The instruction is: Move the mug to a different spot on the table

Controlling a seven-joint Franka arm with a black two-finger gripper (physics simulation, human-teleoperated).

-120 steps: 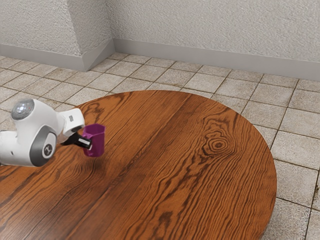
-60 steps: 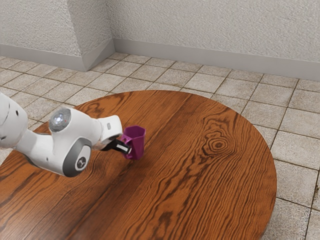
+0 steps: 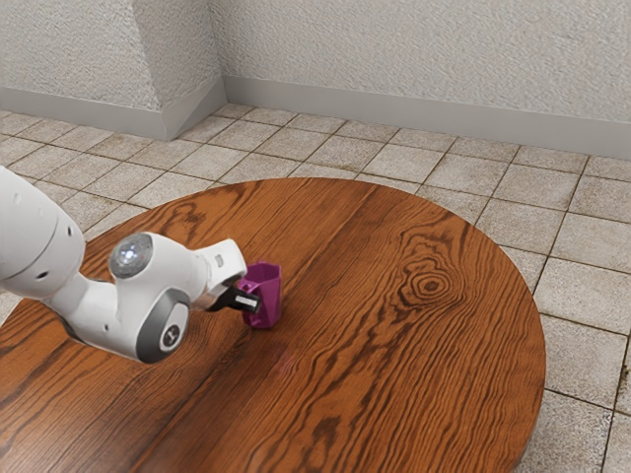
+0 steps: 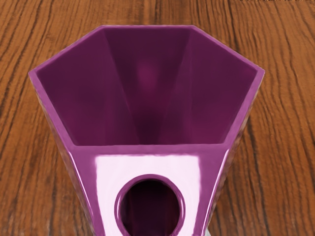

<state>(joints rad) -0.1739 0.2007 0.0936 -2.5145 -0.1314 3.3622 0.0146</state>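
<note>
One purple mug [image 3: 266,292] is what I am moving, and my gripper [image 3: 246,299] has hold of it. The black fingers are pinched close together on the side of the mug that faces my arm [image 3: 118,296]. The mug stands up straight, with its open top up. It is over the part of the round wooden table [image 3: 414,345] toward the exterior view's left, well in from the edge. Its bottom is right down at the wood, but I cannot tell if it is touching.

From the camera on my hand I look down into the mug [image 4: 147,98]. It has six flat sides and a dark purple inside. Its handle [image 4: 150,206] is a flat shiny piece with a round hole, and it is the part closest to my hand. Brown wood grain [image 4: 285,147] shows all around the mug.

Past the table are pale floor tiles [image 3: 394,158] and a rough grey wall [image 3: 444,49].
</note>
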